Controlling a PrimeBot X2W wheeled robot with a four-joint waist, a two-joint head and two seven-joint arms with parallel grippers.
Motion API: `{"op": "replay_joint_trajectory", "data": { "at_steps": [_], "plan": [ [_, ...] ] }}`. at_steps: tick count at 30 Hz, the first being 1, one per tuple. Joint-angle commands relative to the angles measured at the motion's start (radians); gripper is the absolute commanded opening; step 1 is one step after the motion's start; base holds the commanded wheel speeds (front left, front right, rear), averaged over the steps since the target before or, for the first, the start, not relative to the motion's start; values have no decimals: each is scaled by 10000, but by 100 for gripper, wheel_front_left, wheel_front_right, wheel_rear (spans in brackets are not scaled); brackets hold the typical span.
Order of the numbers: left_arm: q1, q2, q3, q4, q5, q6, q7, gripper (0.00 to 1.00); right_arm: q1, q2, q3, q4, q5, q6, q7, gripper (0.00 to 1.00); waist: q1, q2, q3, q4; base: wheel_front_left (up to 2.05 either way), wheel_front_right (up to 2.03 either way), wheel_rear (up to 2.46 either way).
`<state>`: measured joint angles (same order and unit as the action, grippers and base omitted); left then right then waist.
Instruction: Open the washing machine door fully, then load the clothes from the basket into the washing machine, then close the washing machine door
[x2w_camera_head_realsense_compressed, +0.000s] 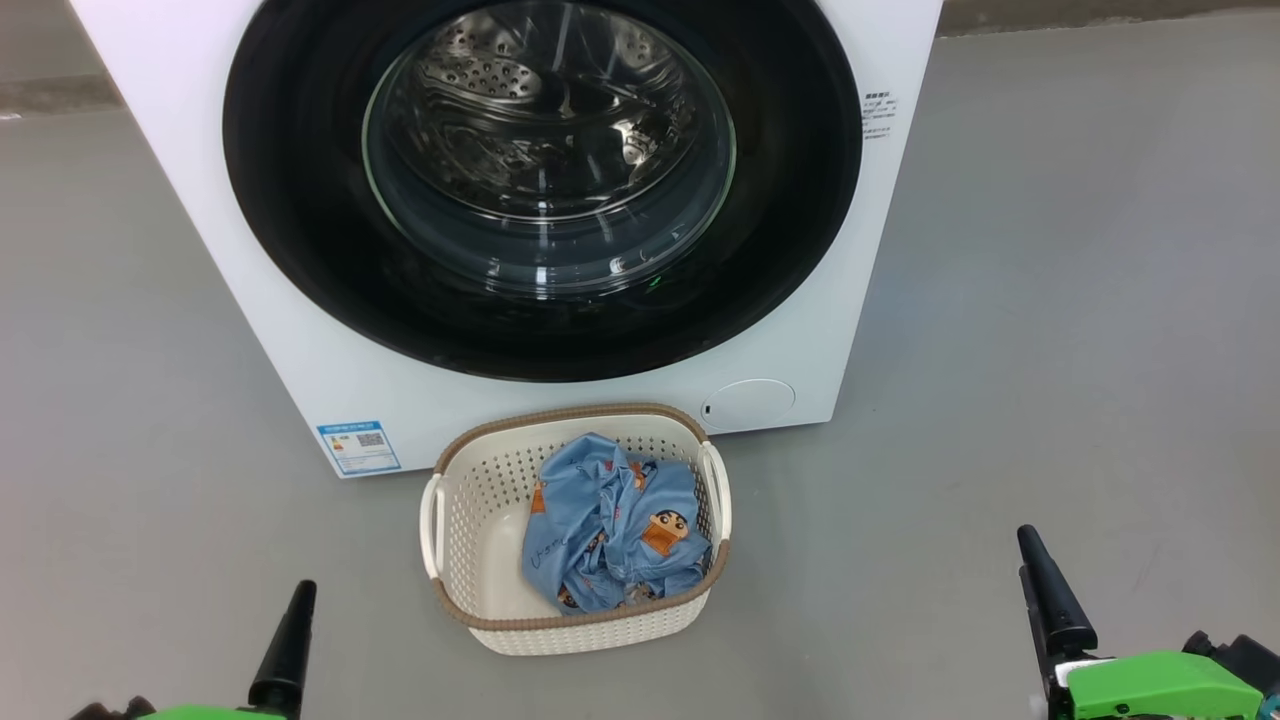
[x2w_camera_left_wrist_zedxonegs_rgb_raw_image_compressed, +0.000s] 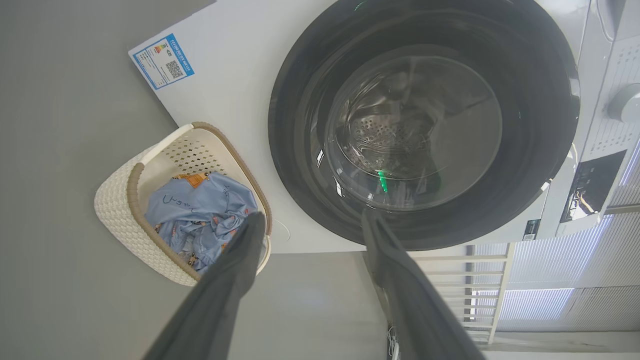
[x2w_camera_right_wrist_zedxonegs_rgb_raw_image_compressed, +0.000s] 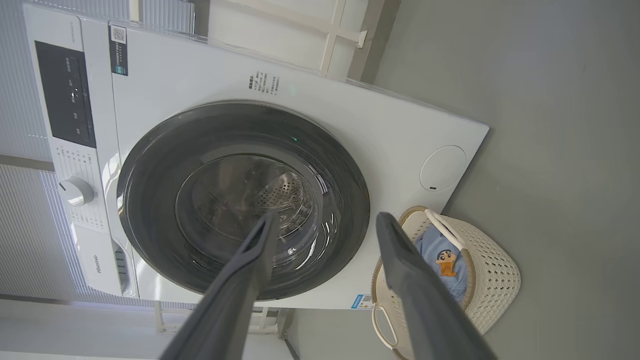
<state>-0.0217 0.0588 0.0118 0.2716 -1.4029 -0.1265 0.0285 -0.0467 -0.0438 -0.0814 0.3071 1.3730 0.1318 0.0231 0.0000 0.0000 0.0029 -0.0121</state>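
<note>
The white washing machine (x2w_camera_head_realsense_compressed: 330, 360) stands straight ahead. Its round black washing machine door (x2w_camera_head_realsense_compressed: 290, 180) lies shut against the front, and the steel drum shows through the glass. On the floor just before it sits the cream basket (x2w_camera_head_realsense_compressed: 455, 520), with the light blue clothes (x2w_camera_head_realsense_compressed: 610, 520) bunched in its right half. My left gripper (x2w_camera_left_wrist_zedxonegs_rgb_raw_image_compressed: 312, 220) is open and empty, well back from the machine, one of its fingers (x2w_camera_head_realsense_compressed: 285, 645) low at the left. My right gripper (x2w_camera_right_wrist_zedxonegs_rgb_raw_image_compressed: 325, 220) is likewise open with nothing in it, one of its fingers (x2w_camera_head_realsense_compressed: 1050, 595) low at the right.
Bare grey floor spreads to both sides of the machine and around the basket. A round service flap (x2w_camera_head_realsense_compressed: 748, 403) and a blue sticker (x2w_camera_head_realsense_compressed: 358, 447) sit low on the machine's front. A control knob (x2w_camera_right_wrist_zedxonegs_rgb_raw_image_compressed: 75, 190) is on its panel.
</note>
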Motion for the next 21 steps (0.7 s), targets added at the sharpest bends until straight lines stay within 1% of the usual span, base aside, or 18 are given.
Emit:
{"op": "replay_joint_trajectory", "data": {
  "at_steps": [1,12,21],
  "plan": [
    [-469,292,64,-334,324,-16,-129,100,-542,-163,106,-315,-370,-3,-120,100,0,0,-1,-6,0,0,0],
    [-492,548,-145,-419,1799,-20,-456,100,-642,-277,386,-466,-2087,-4,-441,100,0,0,-12,-58,0,0,0],
    [-498,630,-158,-563,3115,-22,-724,100,-745,-395,682,-481,-3578,-5,-705,100,0,0,-26,-88,0,0,0]
  ]
}}
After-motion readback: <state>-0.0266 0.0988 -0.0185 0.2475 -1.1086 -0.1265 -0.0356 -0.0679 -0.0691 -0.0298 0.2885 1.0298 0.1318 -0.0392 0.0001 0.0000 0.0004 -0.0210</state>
